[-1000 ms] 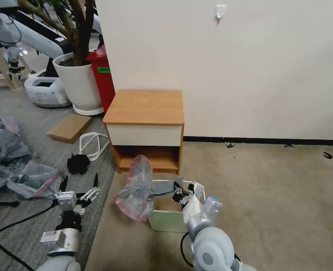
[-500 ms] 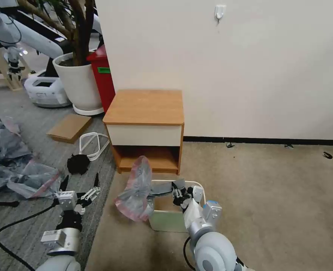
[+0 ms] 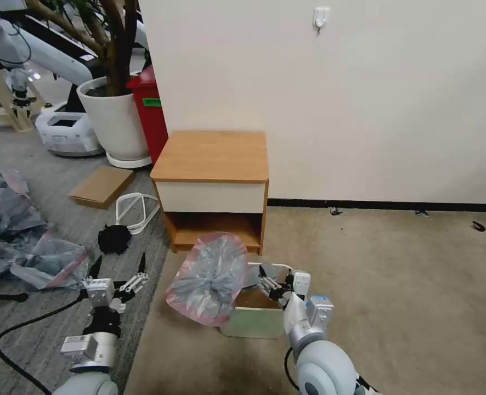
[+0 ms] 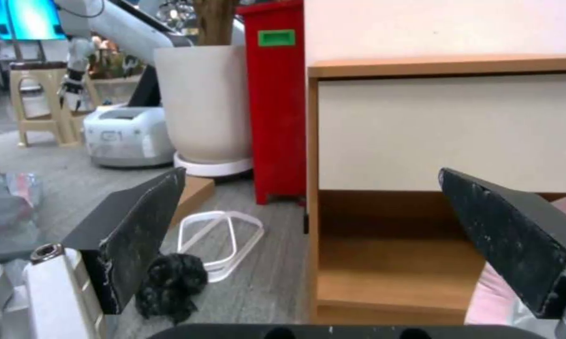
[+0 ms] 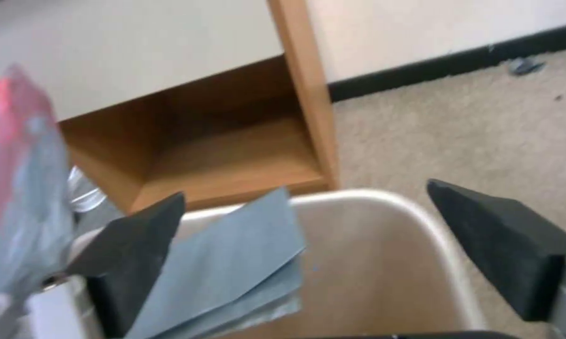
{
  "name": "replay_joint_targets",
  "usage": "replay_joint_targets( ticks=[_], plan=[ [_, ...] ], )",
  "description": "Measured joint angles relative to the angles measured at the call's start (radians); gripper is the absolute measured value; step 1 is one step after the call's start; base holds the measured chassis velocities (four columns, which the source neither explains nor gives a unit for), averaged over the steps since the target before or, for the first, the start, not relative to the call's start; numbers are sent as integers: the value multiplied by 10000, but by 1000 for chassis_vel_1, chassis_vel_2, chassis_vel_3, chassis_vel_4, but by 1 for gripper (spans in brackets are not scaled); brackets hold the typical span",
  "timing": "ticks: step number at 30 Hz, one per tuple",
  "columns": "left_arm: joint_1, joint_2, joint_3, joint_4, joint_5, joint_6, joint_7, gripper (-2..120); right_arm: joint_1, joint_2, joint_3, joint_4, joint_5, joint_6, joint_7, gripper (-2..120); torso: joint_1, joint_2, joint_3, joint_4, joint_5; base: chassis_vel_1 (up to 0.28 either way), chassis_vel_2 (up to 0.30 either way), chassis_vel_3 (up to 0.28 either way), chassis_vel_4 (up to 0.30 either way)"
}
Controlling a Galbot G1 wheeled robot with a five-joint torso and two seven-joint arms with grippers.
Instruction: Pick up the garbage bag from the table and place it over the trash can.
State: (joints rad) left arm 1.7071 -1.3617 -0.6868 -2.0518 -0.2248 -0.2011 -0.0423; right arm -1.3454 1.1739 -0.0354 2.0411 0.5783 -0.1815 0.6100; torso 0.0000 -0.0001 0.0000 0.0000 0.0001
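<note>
The garbage bag (image 3: 209,278), grey crinkly plastic with a pink rim band, billows over the left end of the trash can (image 3: 254,325), a pale-green bin on the carpet in front of the table (image 3: 213,154). My right gripper (image 3: 276,281) hovers open over the bin's mouth. In the right wrist view its fingers (image 5: 139,263) stand wide apart above the trash can rim (image 5: 370,195), with a flat grey fold of the garbage bag (image 5: 233,263) lying between them. My left gripper (image 3: 118,264) hangs open to the left, over the grey floor, apart from the bag.
A heap of grey-pink bags (image 3: 23,241) lies at far left. A black clump (image 3: 114,238), a white loop (image 3: 136,211) and cardboard (image 3: 101,185) sit left of the table. A white plant pot (image 3: 117,120) and red bin (image 3: 151,115) stand behind. Open carpet lies to the right.
The garbage bag has swung from a narrow upright fold to a wide spread over the bin's left end. My right arm has shifted slightly right. The left arm has stayed put.
</note>
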Motion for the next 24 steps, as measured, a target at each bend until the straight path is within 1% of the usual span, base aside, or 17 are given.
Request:
replay_joint_targets(
  ticks=[3, 6, 11, 15, 16, 17, 18, 20, 21, 24],
  plan=[
    [9, 19, 8, -16, 56, 0, 37, 100, -5, -82, 171, 15, -182, 76, -8, 106, 0, 0, 0, 0, 0, 0, 0, 0, 0],
    [34, 67, 35, -46, 156, 0, 238, 100, 0, -215, 280, 99, -388, 191, -117, 110, 0, 0, 0, 0, 0, 0, 0, 0, 0],
    [58, 51, 109, -62, 229, -1, 288, 100, 137, -266, 252, 30, -501, 191, -168, 111, 0, 0, 0, 0, 0, 0, 0, 0, 0],
    [150, 75, 226, -237, 203, 83, 316, 100, 278, -383, 236, -105, -604, 211, -217, 111, 0, 0, 0, 2, 0, 0, 0, 0, 0],
    [203, 145, 319, -387, 59, 296, 330, 100, 270, -471, 237, -51, -604, 211, -240, 109, 0, 0, 0, 1, 1, 0, 0, 0, 0],
    [203, 145, 319, -387, 59, 296, 330, 100, 270, -471, 237, -51, -604, 211, -240, 109, 0, 0, 0, 1, 1, 0, 0, 0, 0],
    [228, 235, 416, -483, -83, 466, 360, 100, 247, -535, 231, 25, -604, 212, -272, 107, 0, 0, 0, 1, -1, 0, 0, 0, 0],
    [282, 441, 619, -706, -516, 1013, 461, 100, 215, -613, 158, 174, -617, 213, -316, 102, 0, 0, 0, 1, -1, 0, 0, 0, 0],
    [282, 441, 619, -706, -516, 1013, 461, 100, 215, -613, 158, 174, -617, 213, -316, 102, 0, 0, 0, 1, -1, 0, 0, 0, 0],
    [271, 799, 1002, -1075, -1331, 2025, 517, 100, 191, -640, 151, 371, -666, 214, -347, 96, 0, 0, 0, 1, 0, 0, 0, 0, 0]
  ],
)
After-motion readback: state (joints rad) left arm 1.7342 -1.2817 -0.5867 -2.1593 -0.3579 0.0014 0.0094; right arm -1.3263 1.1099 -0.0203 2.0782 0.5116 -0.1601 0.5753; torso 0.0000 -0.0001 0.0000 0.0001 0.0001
